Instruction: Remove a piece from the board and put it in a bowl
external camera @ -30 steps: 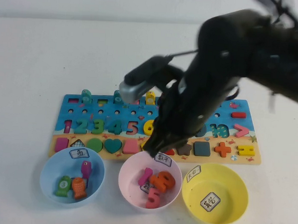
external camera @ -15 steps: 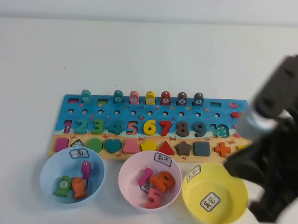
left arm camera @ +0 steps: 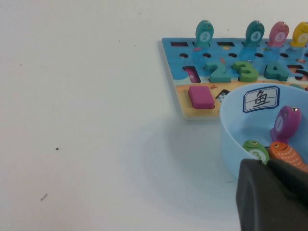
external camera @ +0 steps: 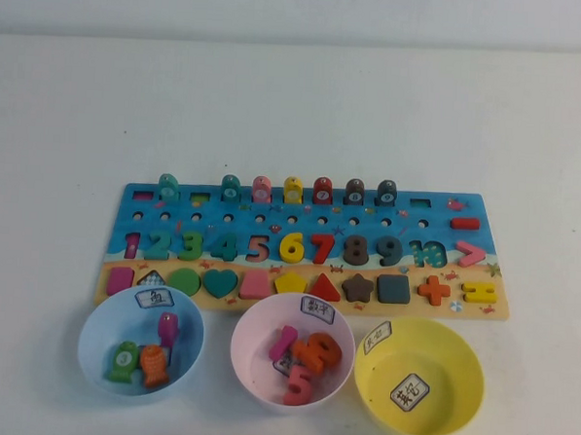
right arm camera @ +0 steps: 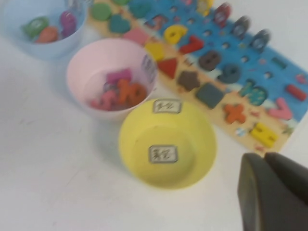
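Resting in pink bowl (external camera: 253,371): orange 10 (external camera: 316,353); left tool (left arm camera: 272,197), right tool (right arm camera: 272,192) off board (external camera: 126,194), opening unreadable.

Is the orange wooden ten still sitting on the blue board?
No, the orange wooden numeral ten lies inside the pale pink round bowl.

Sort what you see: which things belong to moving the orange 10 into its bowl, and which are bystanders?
Belongs to the job:
orange 10, lying in the pink bowl
puzzle board
right gripper, drawn back beside the yellow bowl

Just lying about:
blue bowl
yellow bowl
left gripper, parked by the blue bowl
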